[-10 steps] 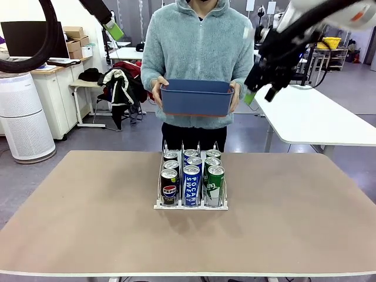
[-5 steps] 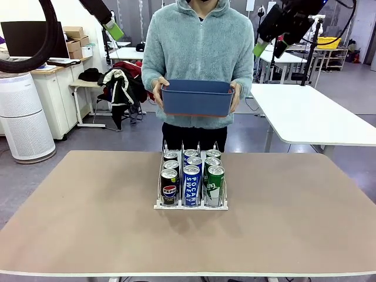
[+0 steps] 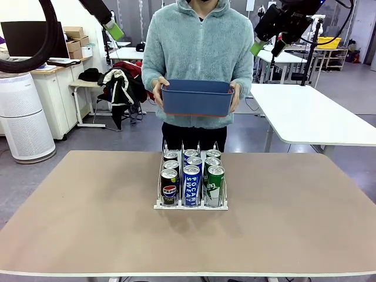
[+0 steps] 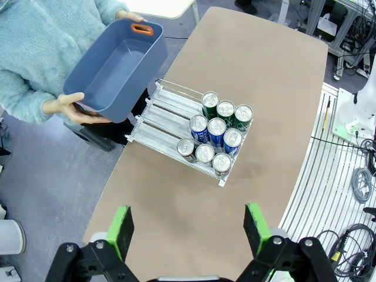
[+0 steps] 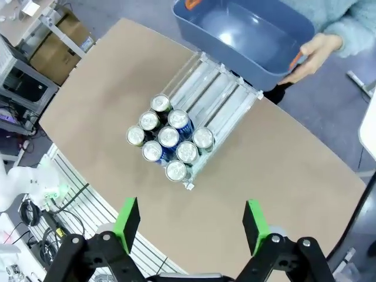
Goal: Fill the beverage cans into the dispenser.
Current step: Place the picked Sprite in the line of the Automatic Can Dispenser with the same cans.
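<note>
**Dispenser loaded; both arms raised clear**

The dispenser [image 3: 191, 187] sits mid-tabletop [image 3: 88, 223], nine beverage cans [image 4: 216, 130] filling its front end in three lanes. Left gripper [image 4: 187, 225] and right gripper [image 5: 191, 218] hang high overhead, fingers spread wide, holding nothing. At 12 o'clock, a person holds an empty blue bin [image 3: 197, 97]. Judgement: loading looks complete; any next move calls for more cans.
</note>
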{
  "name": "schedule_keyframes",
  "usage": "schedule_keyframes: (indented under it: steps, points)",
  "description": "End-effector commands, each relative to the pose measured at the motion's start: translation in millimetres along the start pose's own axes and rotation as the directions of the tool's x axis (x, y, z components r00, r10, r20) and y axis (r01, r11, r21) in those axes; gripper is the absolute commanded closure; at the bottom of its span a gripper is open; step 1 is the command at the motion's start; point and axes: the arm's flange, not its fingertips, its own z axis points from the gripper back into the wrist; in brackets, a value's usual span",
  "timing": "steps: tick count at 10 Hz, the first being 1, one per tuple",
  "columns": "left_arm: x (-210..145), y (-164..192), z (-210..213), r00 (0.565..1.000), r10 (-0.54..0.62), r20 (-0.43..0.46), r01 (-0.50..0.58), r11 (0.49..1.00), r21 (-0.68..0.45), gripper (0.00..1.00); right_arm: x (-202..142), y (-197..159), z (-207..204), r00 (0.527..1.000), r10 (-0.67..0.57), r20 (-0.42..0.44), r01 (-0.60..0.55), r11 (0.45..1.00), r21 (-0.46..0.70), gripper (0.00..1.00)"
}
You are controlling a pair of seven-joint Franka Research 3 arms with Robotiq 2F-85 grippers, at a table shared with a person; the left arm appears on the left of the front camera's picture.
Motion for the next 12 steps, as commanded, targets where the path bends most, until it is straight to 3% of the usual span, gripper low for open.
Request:
schedule_keyframes:
  steps: [1, 5, 12]
  points:
    - [-5, 1, -1, 1.000, -0.012, 0.005, 0.012, 1.000, 0.004, 0.00, -6, -13, 9, 0.995, 0.038, 0.093, -0.046, 0.995, 0.086, 0.06]
    - [-5, 1, -1, 1.000, -0.012, 0.005, 0.012, 1.000, 0.004, 0.00, 2, -33, 23, 0.988, 0.041, 0.152, -0.054, 0.995, 0.082, 0.06]
    - [-5, 1, -1, 1.000, -0.012, 0.005, 0.012, 1.000, 0.004, 0.00, 2, -33, 31, 0.988, 0.026, 0.155, -0.043, 0.993, 0.109, 0.06]
